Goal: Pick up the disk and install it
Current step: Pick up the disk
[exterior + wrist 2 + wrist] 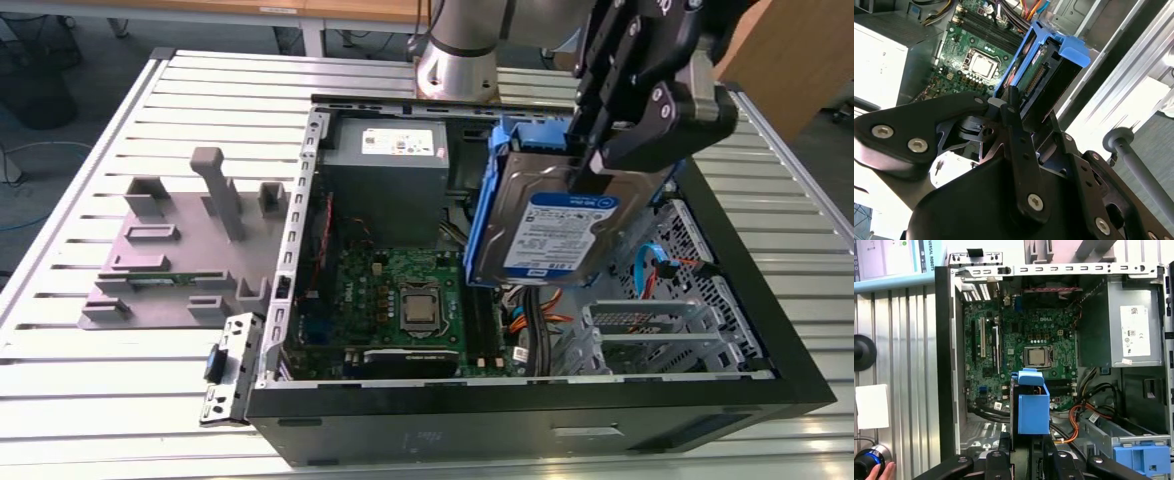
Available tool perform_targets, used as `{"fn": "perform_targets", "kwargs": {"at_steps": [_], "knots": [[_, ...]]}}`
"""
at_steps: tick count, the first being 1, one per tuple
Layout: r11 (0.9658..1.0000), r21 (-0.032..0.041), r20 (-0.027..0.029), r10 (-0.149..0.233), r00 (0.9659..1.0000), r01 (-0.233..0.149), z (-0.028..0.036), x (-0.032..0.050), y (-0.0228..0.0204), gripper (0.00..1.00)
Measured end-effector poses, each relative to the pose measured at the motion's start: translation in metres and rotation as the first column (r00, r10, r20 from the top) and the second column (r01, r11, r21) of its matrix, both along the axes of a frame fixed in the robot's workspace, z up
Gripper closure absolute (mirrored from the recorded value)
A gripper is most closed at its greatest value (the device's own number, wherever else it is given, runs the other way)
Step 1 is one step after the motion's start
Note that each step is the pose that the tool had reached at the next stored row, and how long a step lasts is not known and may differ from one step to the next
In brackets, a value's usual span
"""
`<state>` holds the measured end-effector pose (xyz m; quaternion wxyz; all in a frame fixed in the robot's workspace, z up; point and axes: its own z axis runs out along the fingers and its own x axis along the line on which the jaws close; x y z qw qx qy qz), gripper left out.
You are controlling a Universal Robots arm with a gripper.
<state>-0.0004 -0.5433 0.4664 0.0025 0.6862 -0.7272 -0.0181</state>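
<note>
Right now the arm leans out from its silver base [458, 60] over the open computer case [534, 405], with the wrist tipped so that the end effector [589, 182] points steeply downward. Its fingers [1015, 115] are clamped on the upper edge of the disk [550, 232]. The disk hangs from them almost on end and slightly tilted, with blue side rails along its long edges. In the exterior view its label face is turned toward the camera.

The disk is in the air directly below the end effector, within the mouth of the case, and I can see nothing else touching it. Beneath its lower end lie the motherboard [394, 290] and a bundle of cables [531, 318]. The power supply [387, 160] sits just beside the end effector, on the side toward the arm's base. A grey fixture [174, 250] stands on the slatted surface [80, 380] outside the case, well apart from the end effector.
</note>
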Motion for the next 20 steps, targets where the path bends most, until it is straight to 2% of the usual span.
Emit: {"fn": "perform_targets", "kwargs": {"at_steps": [11, 15, 20], "knots": [[1.0, 0.0, -0.0031, -0.004, 1.0, 0.004, 0.0, 0.0105, -0.0147, 0.65], [1.0, 0.0, -0.0055, -0.006, 1.0, 0.006, 0.0, 0.0161, -0.0182, 0.65], [1.0, -0.0001, -0.0093, -0.007, 0.9999, 0.007, 0.0, 0.0269, -0.0203, 0.65]]}}
